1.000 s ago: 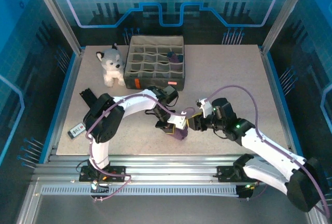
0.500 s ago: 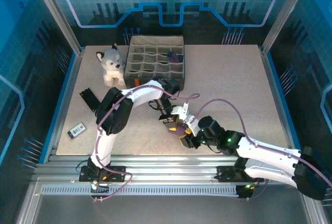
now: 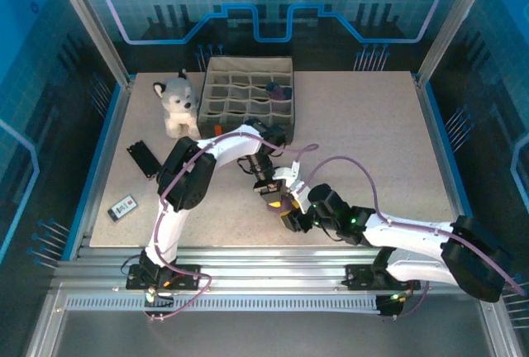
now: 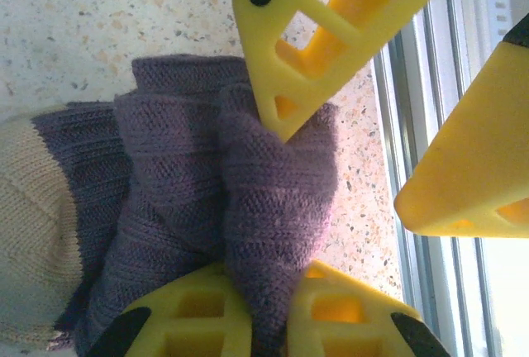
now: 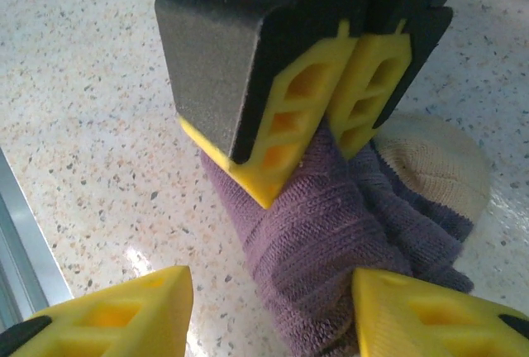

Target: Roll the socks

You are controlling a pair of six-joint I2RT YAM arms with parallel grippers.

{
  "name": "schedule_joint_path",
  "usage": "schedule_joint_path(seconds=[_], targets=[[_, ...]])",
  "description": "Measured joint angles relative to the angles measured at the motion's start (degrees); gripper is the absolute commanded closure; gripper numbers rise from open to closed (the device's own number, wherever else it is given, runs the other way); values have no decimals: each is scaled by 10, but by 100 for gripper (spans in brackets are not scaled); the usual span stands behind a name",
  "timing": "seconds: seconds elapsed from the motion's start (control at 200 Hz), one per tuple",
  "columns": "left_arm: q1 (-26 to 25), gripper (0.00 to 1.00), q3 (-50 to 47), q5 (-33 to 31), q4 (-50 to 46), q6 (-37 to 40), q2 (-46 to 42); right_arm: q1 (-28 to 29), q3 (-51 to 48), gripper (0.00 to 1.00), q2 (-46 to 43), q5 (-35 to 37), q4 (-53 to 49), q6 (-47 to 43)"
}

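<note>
Purple-knit: pinches the socks (image 4: 173,175) in the left end effector (image 4: 260,278), keeping the fold bunched on the desk (image 4: 99,10). Holds the right end effector (image 5: 269,278) spread astride them, probably to wrap.

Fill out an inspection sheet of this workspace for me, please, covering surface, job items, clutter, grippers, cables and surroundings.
Surface: speckled table, no spills seen.
Job's things: purple socks bunched on the table toward its front edge, tan toe showing.
Clutter: plush husky; compartment organizer with a dark item in one cell; black object; small white device.
Grippers: left gripper shut on a fold of the socks; right gripper open, fingers either side of the socks.
Cables: purple cables looped along both arms.
Surroundings: blue enclosure panels; metal rails in front.
</note>
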Motion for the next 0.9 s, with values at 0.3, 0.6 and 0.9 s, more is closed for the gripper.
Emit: schedule_joint_path(seconds=[0.3, 0.6, 0.9], targets=[[7, 100, 5, 20, -11, 3, 11, -66, -77, 49, 7, -76, 146, 51], [10, 100, 15, 41, -40, 25, 11, -116, -92, 42, -133, -109, 105, 52], [13, 100, 24, 49, -54, 31, 11, -120, -91, 41, -103, -143, 80, 17]])
